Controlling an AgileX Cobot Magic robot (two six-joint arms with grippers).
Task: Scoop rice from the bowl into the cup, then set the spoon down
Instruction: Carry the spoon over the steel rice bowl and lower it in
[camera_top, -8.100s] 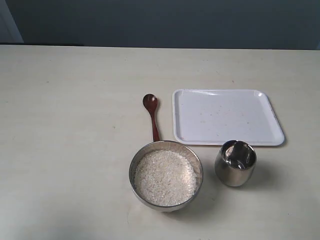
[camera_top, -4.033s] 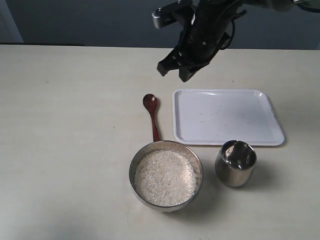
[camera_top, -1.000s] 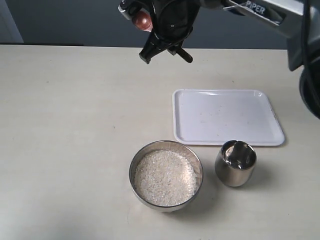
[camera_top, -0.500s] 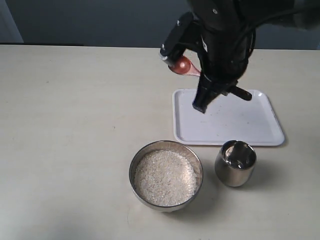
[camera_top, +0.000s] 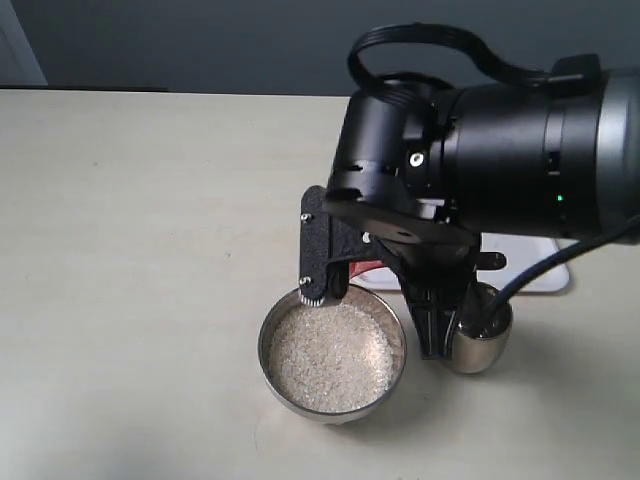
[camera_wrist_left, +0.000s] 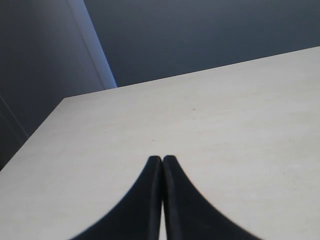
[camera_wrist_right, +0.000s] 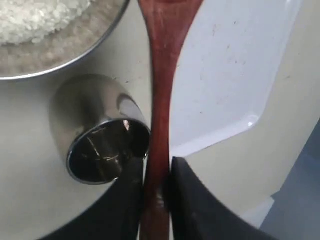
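The steel bowl (camera_top: 290, 395) holds white rice (camera_top: 330, 350) near the table's front. My right gripper (camera_wrist_right: 157, 167) is shut on the handle of the reddish-brown wooden spoon (camera_wrist_right: 162, 75). The spoon runs between the steel cup (camera_wrist_right: 100, 135) and the tray toward the bowl's rim (camera_wrist_right: 75, 55); its scoop end is cut off in the right wrist view. In the exterior view the black right arm covers most of the spoon, and only a red sliver (camera_top: 365, 268) shows behind the bowl. The cup (camera_top: 485, 340) stands half hidden beside the gripper (camera_top: 430, 320). My left gripper (camera_wrist_left: 162, 159) is shut and empty over bare table.
A white tray (camera_wrist_right: 225, 75) lies behind the cup and bowl; in the exterior view only its corner (camera_top: 558, 278) shows past the arm. Bare tabletop (camera_top: 130, 250) stretches to the left of the bowl.
The right arm has dropped down and forward with the spoon, from above the tray to just behind the bowl and cup. It now hides the tray.
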